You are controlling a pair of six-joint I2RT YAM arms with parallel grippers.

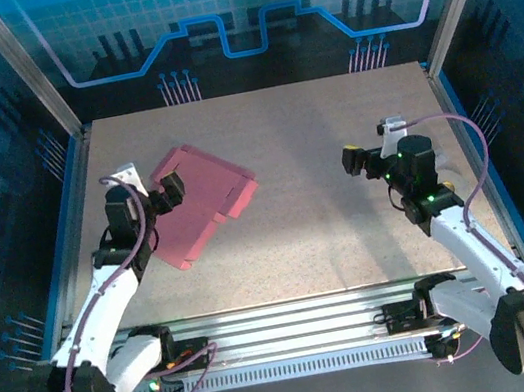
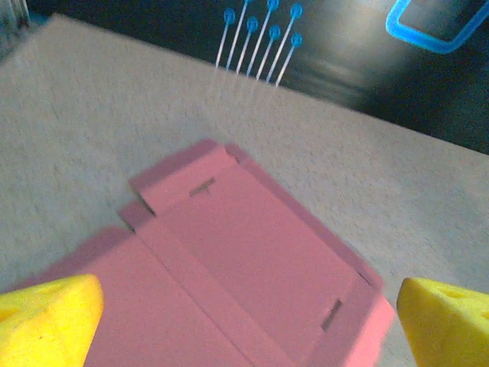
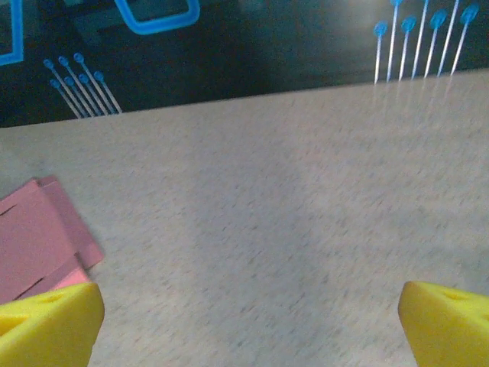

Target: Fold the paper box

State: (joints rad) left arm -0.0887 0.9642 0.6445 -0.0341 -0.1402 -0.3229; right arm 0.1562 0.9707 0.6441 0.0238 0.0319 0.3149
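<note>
The paper box (image 1: 204,201) lies flat on the left half of the table as a pink flapped sheet. My left gripper (image 1: 150,183) hovers over its left edge, open, nothing between its fingers. In the left wrist view the pink sheet (image 2: 244,267) with its creases and slots spreads below the gap between the yellow fingertips (image 2: 46,321), and the left gripper (image 2: 248,329) is open wide. My right gripper (image 1: 372,144) is open above bare table on the right, well apart from the sheet. In the right wrist view a corner of the sheet (image 3: 38,237) shows at far left, beside the open right gripper (image 3: 248,329).
The grey speckled table (image 1: 350,231) is bounded by blue side rails and aluminium posts (image 1: 26,65). A metal rail (image 1: 294,317) with both arm bases runs along the near edge. A dark back wall with blue patterns stands behind the far edge.
</note>
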